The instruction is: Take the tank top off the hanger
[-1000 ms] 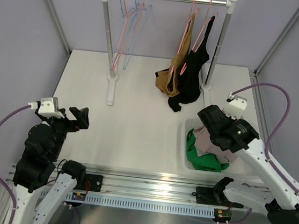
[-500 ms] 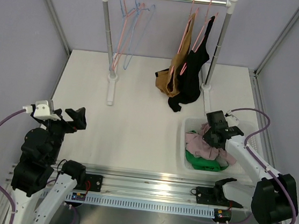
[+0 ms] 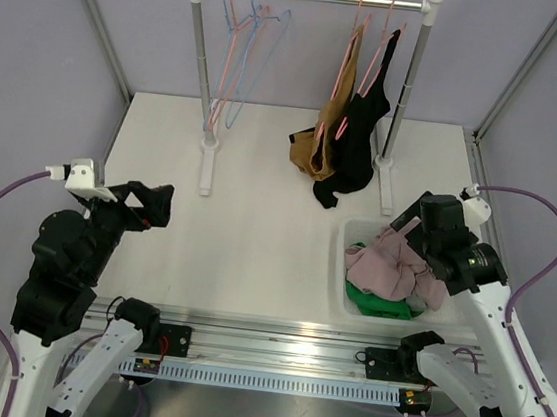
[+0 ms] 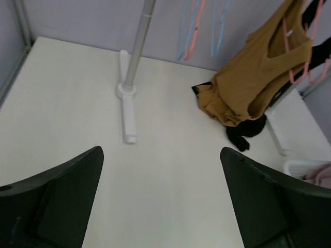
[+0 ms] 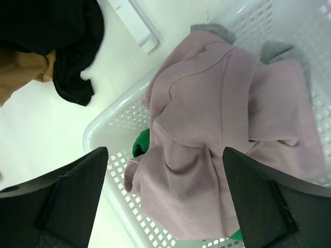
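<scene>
A brown tank top and a black tank top hang on pink hangers at the right end of the rack rail, their hems resting on the table. The left wrist view shows the brown one ahead to the right. My left gripper is open over the left of the table, far from them, with nothing between its fingers. My right gripper is open above the white basket. A pale pink garment lies loose below its fingers.
Several empty pink and blue hangers hang at the rail's left end. The rack's posts and feet stand on the table. The basket also holds a green garment. The black top's hem lies just beyond the basket.
My right gripper has opened, leaving the pink garment lying in the basket. My left arm has shifted slightly and stays open.
</scene>
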Action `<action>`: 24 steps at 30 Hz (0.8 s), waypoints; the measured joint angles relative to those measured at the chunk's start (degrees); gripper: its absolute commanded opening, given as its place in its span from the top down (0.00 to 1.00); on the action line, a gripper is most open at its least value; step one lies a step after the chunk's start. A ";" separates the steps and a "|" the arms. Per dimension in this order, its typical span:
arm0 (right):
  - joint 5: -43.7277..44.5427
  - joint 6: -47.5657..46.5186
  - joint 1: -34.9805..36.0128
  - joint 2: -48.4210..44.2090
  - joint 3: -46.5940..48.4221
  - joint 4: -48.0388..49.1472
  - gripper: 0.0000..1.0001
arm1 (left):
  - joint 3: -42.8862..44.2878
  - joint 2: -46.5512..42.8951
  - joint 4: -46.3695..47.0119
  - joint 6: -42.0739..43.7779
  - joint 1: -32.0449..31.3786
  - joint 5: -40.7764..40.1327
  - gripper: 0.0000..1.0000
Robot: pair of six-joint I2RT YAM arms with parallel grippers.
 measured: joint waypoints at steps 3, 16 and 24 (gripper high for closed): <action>-0.02 -2.75 0.00 -1.97 1.53 -0.83 0.01 | 3.58 4.85 1.44 -2.67 0.00 5.84 0.01; -24.39 -14.08 0.00 -18.10 1.07 6.49 0.04 | 22.45 38.56 10.58 -6.25 -20.76 8.39 0.01; -38.45 -14.34 0.00 -23.32 -2.86 7.45 0.09 | 38.23 57.20 18.88 0.11 -21.42 6.05 0.01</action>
